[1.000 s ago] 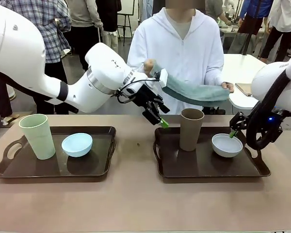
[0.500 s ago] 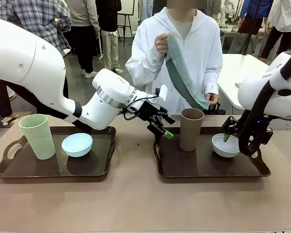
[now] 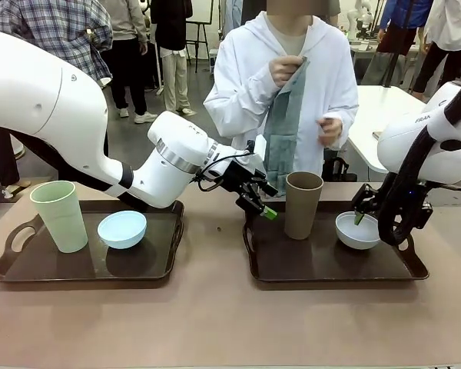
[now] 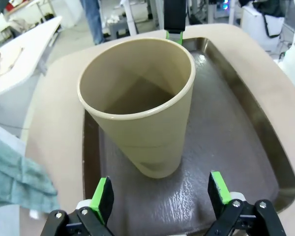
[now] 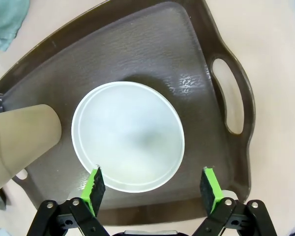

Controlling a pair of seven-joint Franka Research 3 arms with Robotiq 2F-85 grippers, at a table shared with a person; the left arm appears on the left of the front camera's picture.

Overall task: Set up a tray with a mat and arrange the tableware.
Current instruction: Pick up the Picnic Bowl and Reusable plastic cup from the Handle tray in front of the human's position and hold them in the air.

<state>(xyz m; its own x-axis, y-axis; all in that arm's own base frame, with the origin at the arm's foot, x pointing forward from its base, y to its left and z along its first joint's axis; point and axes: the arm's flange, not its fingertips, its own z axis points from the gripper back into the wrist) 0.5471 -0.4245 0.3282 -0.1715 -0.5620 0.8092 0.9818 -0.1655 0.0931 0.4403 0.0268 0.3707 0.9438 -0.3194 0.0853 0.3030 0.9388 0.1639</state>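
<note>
Both hands stood spread, holding nothing. The left hand [image 3: 260,207] hung at the left rim of the right tray [image 3: 330,269]. In the front view the tan cup [image 3: 303,204] was at its 3 o'clock, just beside it and apart. The cup stood upright, long axis vertical, mouth up, while the hand slanted down at it from the side. The left wrist view settled what the front view left open: the cup lay dead ahead at 12 o'clock, centred in the hand's gap, and the spread looked well wider than its base.

The right hand [image 5: 151,189] hung above the white bowl [image 5: 128,135], on the same tray at the cup's 3 o'clock. Its wrist view put the bowl at 12 o'clock, shading toward 11.

Each arm was nearer its own piece. Across the worktop [image 3: 215,323] the front view showed a person holding a teal cloth [image 3: 284,123] aloft, probably the mat, so lifting both pieces clear looked the likely next move.
</note>
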